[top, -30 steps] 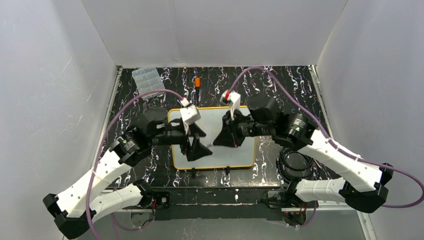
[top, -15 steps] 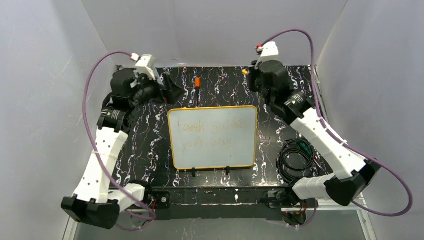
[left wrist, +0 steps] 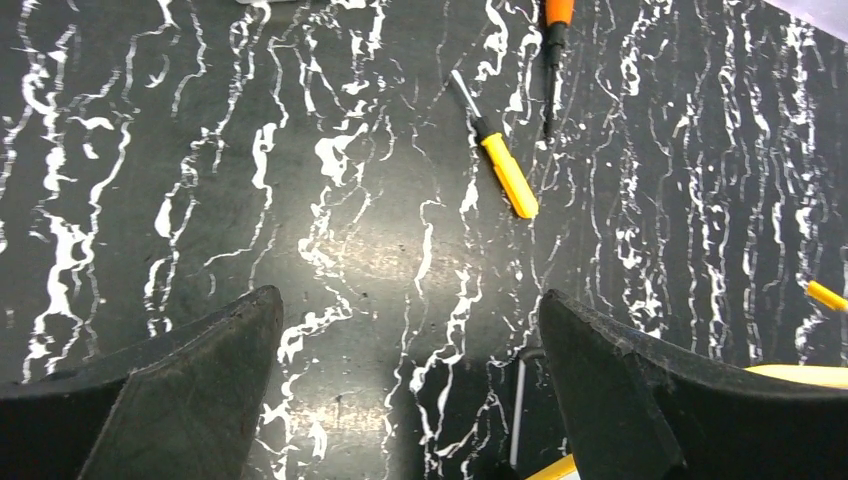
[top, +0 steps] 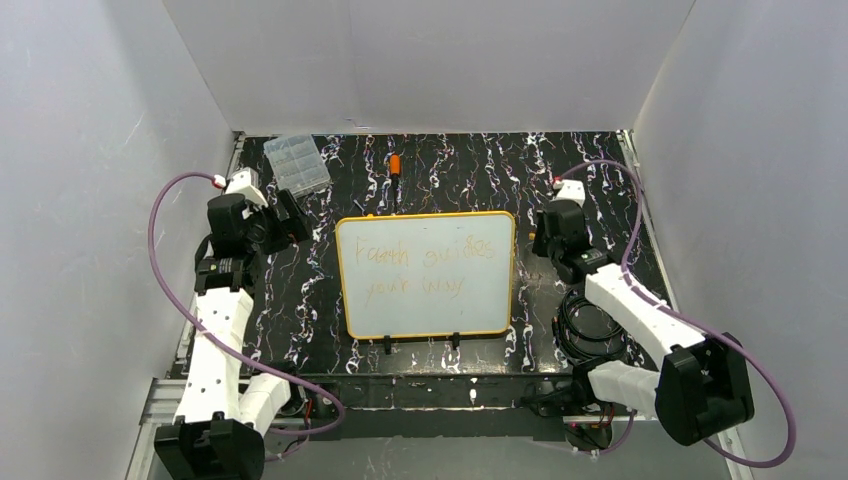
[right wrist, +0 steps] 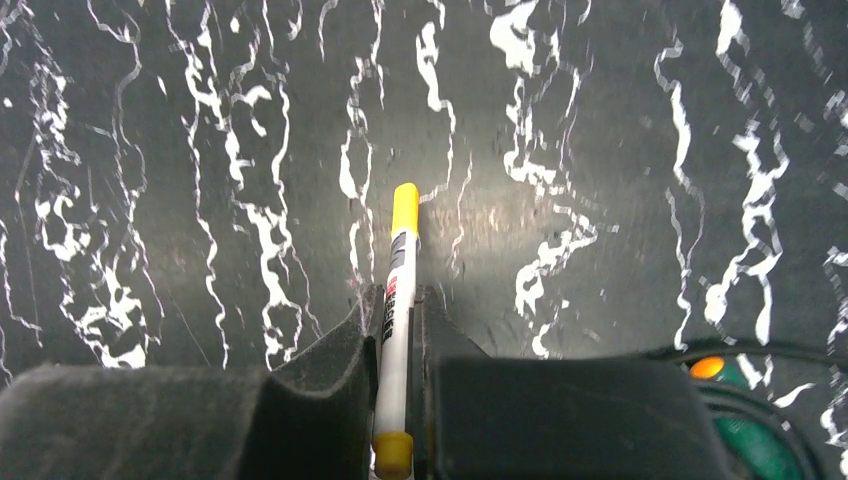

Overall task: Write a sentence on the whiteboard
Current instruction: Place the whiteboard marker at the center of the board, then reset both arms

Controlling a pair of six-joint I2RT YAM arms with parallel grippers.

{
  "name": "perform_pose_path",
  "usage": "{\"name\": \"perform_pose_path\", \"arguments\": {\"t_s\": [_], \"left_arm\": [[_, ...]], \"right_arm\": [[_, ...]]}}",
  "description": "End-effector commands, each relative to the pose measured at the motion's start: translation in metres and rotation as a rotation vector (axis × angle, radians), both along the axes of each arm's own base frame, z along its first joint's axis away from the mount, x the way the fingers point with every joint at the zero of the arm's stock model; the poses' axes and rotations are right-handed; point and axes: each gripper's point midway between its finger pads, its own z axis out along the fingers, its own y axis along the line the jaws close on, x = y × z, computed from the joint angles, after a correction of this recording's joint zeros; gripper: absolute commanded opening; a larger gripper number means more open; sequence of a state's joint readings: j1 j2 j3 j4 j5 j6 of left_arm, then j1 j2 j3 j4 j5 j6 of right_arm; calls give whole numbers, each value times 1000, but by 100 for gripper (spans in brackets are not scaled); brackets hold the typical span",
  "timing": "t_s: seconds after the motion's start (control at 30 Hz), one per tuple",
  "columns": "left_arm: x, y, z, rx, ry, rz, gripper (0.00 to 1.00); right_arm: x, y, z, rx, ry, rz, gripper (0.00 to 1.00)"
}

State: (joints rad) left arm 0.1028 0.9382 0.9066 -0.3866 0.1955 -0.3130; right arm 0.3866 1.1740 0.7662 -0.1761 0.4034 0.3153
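Note:
The whiteboard (top: pixel 480 300), white with a thin yellow-orange rim, stands propped up in the middle of the black marbled table. The sentence (top: pixel 430 256) is written on it in faint orange-yellow, in two lines. My right gripper (top: pixel 541 236) is just off the board's right edge and is shut on a white marker with yellow ends (right wrist: pixel 401 262). The marker sticks out forward between the fingers (right wrist: pixel 400 302) over bare table. My left gripper (top: pixel 291 222) is off the board's upper left corner. It is open and empty (left wrist: pixel 408 300), and the board's yellow rim (left wrist: pixel 800 373) shows behind its right finger.
A clear compartment box (top: pixel 297 160) stands at the back left. An orange tool (top: pixel 396 165) lies behind the board, with a yellow-handled screwdriver (left wrist: pixel 505 170) near it. A coil of black cable (top: pixel 585 315) lies right of the board. White walls enclose the table.
Both arms have left the space over the board, swung up to the back corners, then come down beside it. The written lines now show in full.

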Motion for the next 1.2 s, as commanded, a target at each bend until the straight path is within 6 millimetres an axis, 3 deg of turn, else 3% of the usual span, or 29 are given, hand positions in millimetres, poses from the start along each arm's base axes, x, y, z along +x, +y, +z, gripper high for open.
{"name": "perform_pose_path", "arguments": {"t_s": [0.0,0.07,0.23,0.43,0.53,0.7,0.9,1.03,1.17], "left_arm": [[-14,16,-1,102,-13,40,98],[-18,14,1,103,-26,28,98],[-23,16,9,108,-41,46,98],[-36,21,18,129,-102,83,98],[-39,27,25,145,-130,117,98],[-44,20,39,154,-218,68,98],[-49,16,49,170,-300,46,98],[-48,13,49,161,-303,27,98],[-49,12,50,167,-311,25,98]], "right_arm": [[0,9,6,133,-113,-13,11],[-8,7,-6,132,-91,-13,19],[-19,1,-19,92,-35,-9,59],[-22,-16,11,35,-91,-50,97],[-21,-28,38,-3,-148,-87,99],[-26,-51,80,-79,-256,-148,99],[-40,-27,125,31,-470,35,99],[-52,-31,142,47,-547,43,99],[-55,-37,145,42,-564,19,99]]}}
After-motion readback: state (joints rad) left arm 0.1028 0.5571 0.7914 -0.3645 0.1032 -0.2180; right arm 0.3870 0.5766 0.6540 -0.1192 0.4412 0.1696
